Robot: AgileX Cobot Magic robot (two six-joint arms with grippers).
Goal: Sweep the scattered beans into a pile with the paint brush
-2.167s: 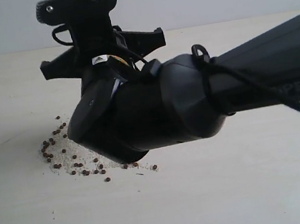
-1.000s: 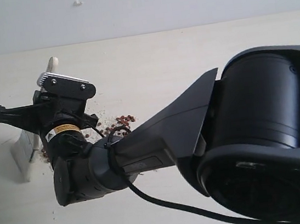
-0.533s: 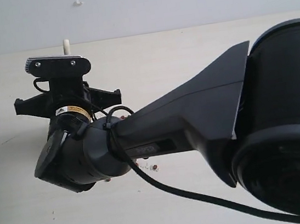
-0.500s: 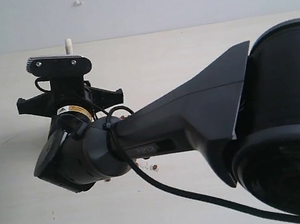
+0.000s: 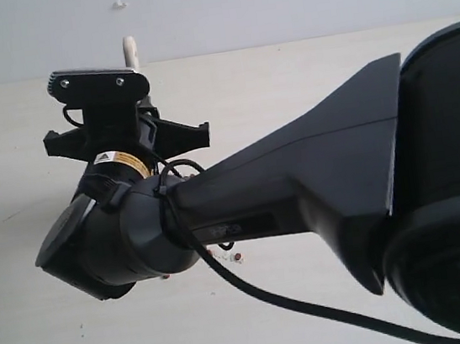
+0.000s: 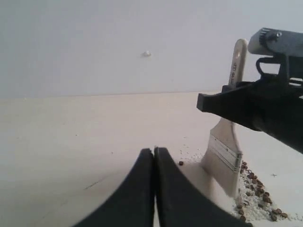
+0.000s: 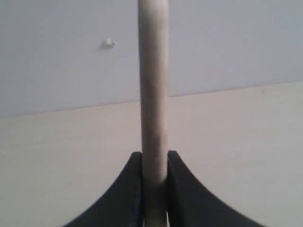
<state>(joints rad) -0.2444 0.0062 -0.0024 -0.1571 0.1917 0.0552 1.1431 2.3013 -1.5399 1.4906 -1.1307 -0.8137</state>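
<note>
Sliding rightward, clamping the flat white-bristled wooden paint brush [image 6: 222, 156] in the right tool [image 7: 154, 163], herding round reddish-brown beans [image 6: 253, 187]; left tool [image 6: 154, 152] closed.

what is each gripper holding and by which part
Right gripper holds the paint brush by its wooden handle; left gripper is shut, holding nothing.

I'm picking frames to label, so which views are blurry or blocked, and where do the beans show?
Exterior view: even light, but the right arm blocks most of it; only a few beans peek out below. Left wrist view: clearest on brush and beans; left tool soft-edged. Right wrist view: brush handle, held in the right tool, blurred by closeness; no beans.
</note>
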